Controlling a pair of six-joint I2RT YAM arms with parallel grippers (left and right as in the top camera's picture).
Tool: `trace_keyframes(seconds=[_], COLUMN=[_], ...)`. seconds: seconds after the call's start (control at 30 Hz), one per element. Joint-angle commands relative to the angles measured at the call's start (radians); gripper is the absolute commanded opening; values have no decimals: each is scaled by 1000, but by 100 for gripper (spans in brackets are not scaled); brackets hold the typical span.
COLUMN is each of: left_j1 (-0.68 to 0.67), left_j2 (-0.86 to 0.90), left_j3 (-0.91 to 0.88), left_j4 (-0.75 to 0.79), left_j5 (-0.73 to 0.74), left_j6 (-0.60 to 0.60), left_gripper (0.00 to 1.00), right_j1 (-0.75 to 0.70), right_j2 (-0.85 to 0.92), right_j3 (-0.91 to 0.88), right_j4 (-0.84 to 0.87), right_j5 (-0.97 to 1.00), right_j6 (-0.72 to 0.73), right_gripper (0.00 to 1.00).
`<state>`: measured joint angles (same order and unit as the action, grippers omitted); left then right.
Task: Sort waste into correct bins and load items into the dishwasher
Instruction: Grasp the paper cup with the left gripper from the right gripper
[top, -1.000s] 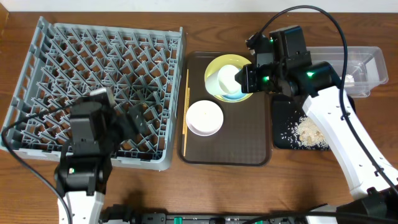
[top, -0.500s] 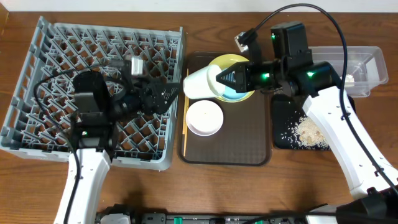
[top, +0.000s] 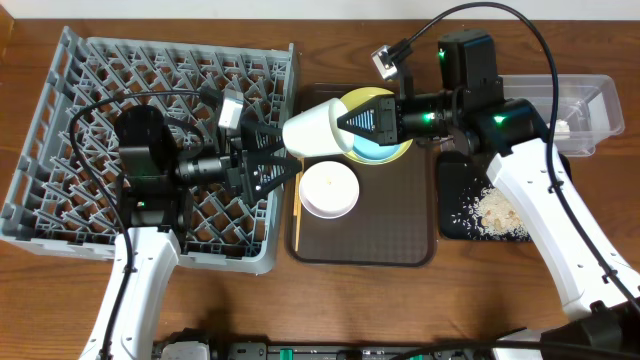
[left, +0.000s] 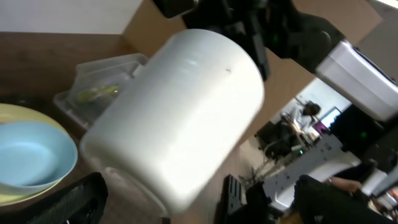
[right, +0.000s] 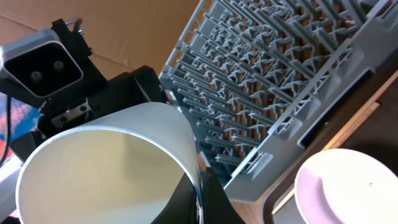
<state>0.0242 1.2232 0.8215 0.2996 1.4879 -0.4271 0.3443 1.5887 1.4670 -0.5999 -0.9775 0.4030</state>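
From above, we see the right gripper (top: 343, 126) clamped on the rim of the cup (top: 312, 128). It holds the cup in the air over the left edge of the brown tray (top: 380, 230), between the rack (top: 150, 90) and the plate (top: 358, 97). The cup lies on its side with its long axis running left to right, base to the left and mouth to the right. The left gripper (top: 281, 158) reaches in from the rack with its jaws apart, just beside the cup's base. The blue bowl (top: 378, 152) sits on the plate. The white bowl (top: 329, 188) is nearer on the brown tray, and the chopsticks (top: 297, 215) lie along its left edge. Rice (top: 500, 210) lies in the black tray (top: 455, 195), with the tub (top: 590, 110) beyond it. In the left wrist view, the cup's base end fills the frame above the spread fingers (left: 68, 202); we cannot tell whether they touch it. In the right wrist view, we look into the cup's open mouth, with one finger inside the rim and one outside.
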Motion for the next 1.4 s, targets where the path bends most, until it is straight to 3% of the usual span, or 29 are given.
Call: trace_keyframes(seconds=[0.0,0.23,0.63,1.0,1.37], left_j1=[-3,-2,-3,-40,-82], left_j2=[-2,-2,-2,-2,-2], left_j3=[16,16,16,16,16], left_j4=[22,25,26,296,301], left_j5=[75,68,0,11,11], left_j6=[-10,-9,-12,-216,-215], left_gripper=[98,99,98,94,89], right_j1=[-3,-3,-3,-2,-1], right_j2=[2,2,2,2,2], right_j3=[6,6,6,6,6], right_j4=[11,72,73,73,73], right_j5=[-81,-219,-261,-253,-253], right_j6=[24,80,98,98,98], right_gripper=[1,1,1,1,1])
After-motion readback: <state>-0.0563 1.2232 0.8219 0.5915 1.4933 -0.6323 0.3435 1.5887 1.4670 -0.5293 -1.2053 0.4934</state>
